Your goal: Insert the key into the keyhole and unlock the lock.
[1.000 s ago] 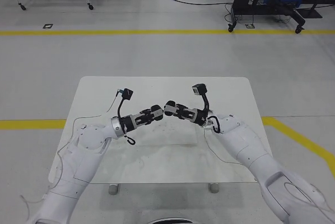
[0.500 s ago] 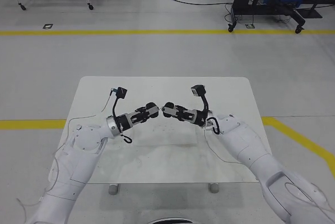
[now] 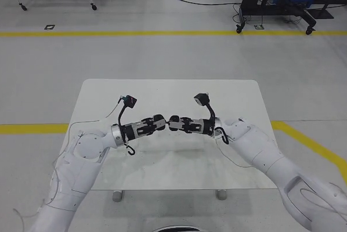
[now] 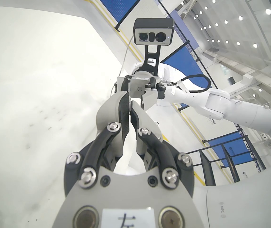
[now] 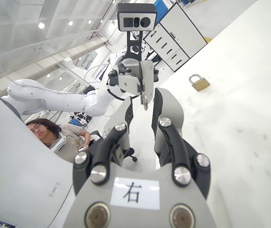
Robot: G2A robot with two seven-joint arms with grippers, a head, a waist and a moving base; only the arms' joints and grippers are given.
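- While I watched the wrist feeds, the left gripper (image 4: 128, 102) had its fingers clenched on the key (image 5: 145, 102), whose tip poked out.
- The right gripper (image 3: 172, 123) stood spread, one finger on either side of that key.
- The padlock (image 5: 199, 83) lay flat on the white table (image 5: 232, 55), well apart from both grippers.

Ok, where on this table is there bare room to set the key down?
It's crowded mid-table, where the left gripper, holding the key, meets the open right gripper. Bare table lies between them and the far edge, and along the near edge too. The padlock lies on the table apart from them.
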